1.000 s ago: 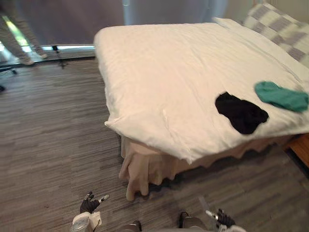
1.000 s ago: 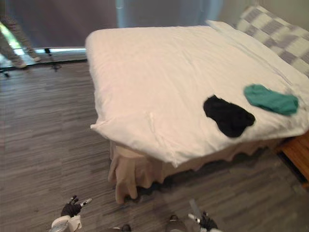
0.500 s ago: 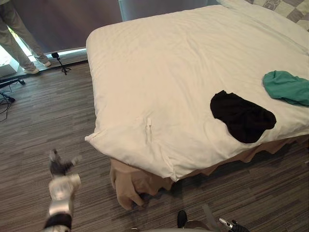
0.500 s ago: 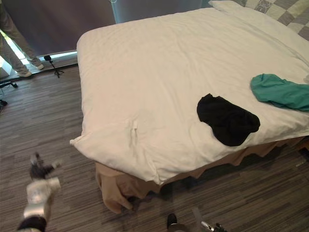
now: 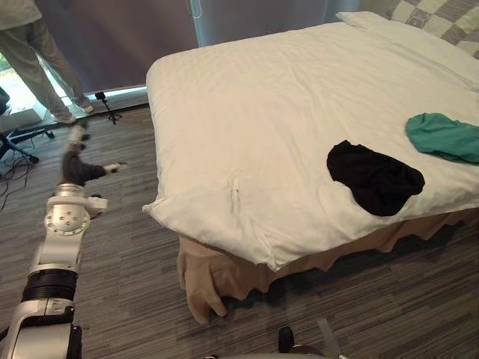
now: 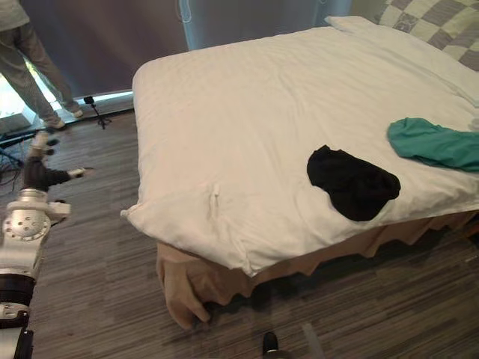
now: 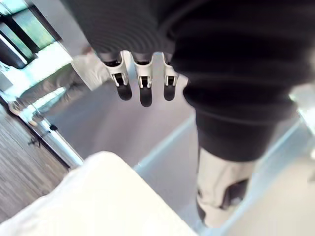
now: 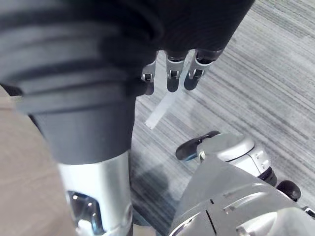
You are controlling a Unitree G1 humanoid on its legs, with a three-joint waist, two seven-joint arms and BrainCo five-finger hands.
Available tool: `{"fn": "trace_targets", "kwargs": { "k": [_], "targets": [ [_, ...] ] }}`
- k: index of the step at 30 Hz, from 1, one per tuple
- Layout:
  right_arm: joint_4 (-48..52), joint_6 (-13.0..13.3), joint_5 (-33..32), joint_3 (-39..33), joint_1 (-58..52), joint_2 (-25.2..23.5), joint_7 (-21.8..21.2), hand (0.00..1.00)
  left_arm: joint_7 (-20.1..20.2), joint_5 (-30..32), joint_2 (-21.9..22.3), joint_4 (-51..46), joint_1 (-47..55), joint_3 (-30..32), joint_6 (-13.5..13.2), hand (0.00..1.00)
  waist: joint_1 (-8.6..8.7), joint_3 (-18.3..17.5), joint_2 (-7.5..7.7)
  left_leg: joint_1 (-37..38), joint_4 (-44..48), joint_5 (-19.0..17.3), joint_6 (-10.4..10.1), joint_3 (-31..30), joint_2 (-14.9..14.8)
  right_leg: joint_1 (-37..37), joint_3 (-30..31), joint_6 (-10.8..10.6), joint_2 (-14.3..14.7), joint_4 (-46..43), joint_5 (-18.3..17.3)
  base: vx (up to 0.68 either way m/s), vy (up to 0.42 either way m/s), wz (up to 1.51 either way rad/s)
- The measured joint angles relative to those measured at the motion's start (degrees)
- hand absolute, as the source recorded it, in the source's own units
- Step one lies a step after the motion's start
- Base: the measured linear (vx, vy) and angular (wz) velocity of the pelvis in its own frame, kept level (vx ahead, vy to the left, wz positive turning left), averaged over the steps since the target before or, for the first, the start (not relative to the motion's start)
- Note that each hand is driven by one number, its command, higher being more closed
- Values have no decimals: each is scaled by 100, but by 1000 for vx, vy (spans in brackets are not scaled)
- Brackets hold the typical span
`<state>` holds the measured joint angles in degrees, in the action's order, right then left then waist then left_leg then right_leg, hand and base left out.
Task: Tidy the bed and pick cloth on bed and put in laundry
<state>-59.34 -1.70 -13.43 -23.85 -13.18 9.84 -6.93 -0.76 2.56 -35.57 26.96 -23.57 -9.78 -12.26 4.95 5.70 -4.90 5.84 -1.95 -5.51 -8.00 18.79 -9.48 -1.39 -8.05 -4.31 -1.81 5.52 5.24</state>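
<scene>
Nothing was picked up yet: black cloth [image 5: 374,177] and green cloth [image 5: 445,137] lay at right on the bed [image 5: 262,112]; left hand [image 5: 73,168] and right hand [image 8: 173,78] were spread, empty.

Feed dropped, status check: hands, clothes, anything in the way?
Left hand open, empty, beside the bed. Right hand open over floor. Black cloth and green cloth lie on the bed. Person far off, not blocking.
</scene>
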Motion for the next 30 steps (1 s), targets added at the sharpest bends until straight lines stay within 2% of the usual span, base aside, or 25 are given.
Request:
{"fn": "trace_targets", "kwargs": {
  "k": [4, 7, 8, 9, 12, 16, 21, 27, 30],
  "targets": [
    [7, -9, 12, 164, 29, -73, 35, 0, 106, 594, 457, 401, -126, -817, 293, 0, 195, 9, 12, -55, -5, 62, -78, 177, -44, -189, 111, 37, 65, -37, 109, 83, -6, -19],
    [9, -36, 11, 185, 133, -91, 31, 0, 99, 924, 518, 723, -454, -1147, 438, 0, 253, 90, 29, -191, 2, 73, -93, 299, -54, -392, 213, 62, 84, -39, 169, 64, -10, -22],
    [9, -41, 9, 191, 232, -75, 29, 0, 95, 1022, 534, 889, -657, -1220, 490, 0, 274, 239, 31, -192, 5, 73, -93, 355, -55, -405, 229, 60, 80, -39, 174, 22, -8, -18],
    [12, -41, 5, 218, 343, -66, 28, 0, 88, 1098, 555, 1015, -847, -1225, 551, 100, 295, 354, 39, -227, 9, 74, -93, 414, -55, -469, 256, 64, 79, -39, 207, 3, -5, -14],
    [28, -33, -4, 284, 666, -58, 16, 0, 77, 1270, 590, 1276, -1282, -1230, 649, 100, 338, 644, 41, -443, 27, 93, -85, 421, -27, -683, 257, 61, 46, -40, 260, -18, -10, -2],
    [199, 68, -12, 506, 923, -25, 6, 0, -130, 2043, 604, 1621, -1609, -1444, 774, 100, 423, 918, 29, -603, 47, 139, -83, 431, 6, -822, 253, 60, -2, -41, 283, -8, -6, 1],
    [233, 443, -71, 969, 1276, 170, 5, 0, -74, 2774, 607, 1976, -2169, -1467, 1008, 100, 457, 1127, 122, -683, 109, 135, -77, 427, 30, -861, 247, 43, -38, -40, 301, -31, -20, 2],
    [250, 578, -76, 1095, 1360, 376, -92, 0, -22, 2885, 610, 1977, -1964, -1361, 1134, 100, 471, 1126, 106, -553, 101, 130, -77, 421, 3, -713, 230, 19, -16, -39, 269, 0, -5, 0],
    [490, 591, -427, 1089, 1344, 612, -155, 0, -22, 2859, 705, 1927, -1466, -1048, 1131, 100, 478, 1108, 77, -351, 101, 115, -61, 394, 1, -455, 190, -20, -19, -39, 201, 15, -8, 8]
  ]
}}
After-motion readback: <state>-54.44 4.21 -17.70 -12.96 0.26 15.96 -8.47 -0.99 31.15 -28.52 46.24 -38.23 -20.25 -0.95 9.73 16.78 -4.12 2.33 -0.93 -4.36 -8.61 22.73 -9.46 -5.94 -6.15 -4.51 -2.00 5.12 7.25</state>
